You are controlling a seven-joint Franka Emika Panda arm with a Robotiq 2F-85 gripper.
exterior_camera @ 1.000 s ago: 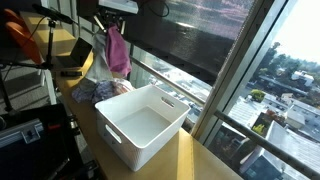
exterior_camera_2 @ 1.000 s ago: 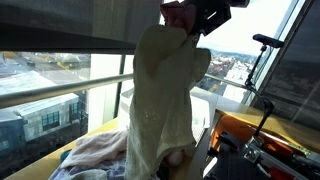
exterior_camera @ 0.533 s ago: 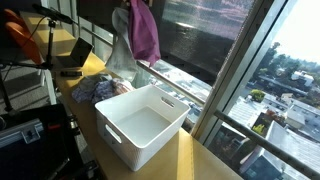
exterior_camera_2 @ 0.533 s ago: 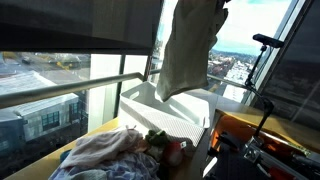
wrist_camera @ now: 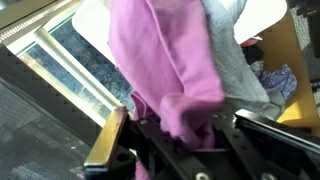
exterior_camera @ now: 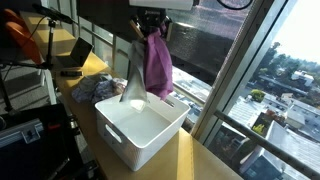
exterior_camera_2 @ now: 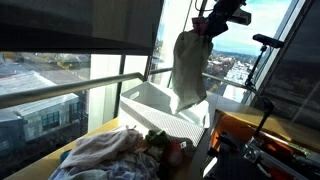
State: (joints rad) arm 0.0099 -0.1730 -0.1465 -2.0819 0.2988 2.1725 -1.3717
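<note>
Your hand (exterior_camera: 150, 28) stays clamped on the pink and grey garments (exterior_camera: 152, 68). You have carried them off the clothes pile (exterior_camera: 92, 90) on the table (exterior_camera: 192, 160), and they now hang directly over the white bin (exterior_camera: 150, 150).

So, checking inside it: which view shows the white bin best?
An exterior view: the white bin shows rim and bare inside. In an exterior view the white bin sits partly behind the hanging clothes; the wrist view shows mostly clothes.
</note>
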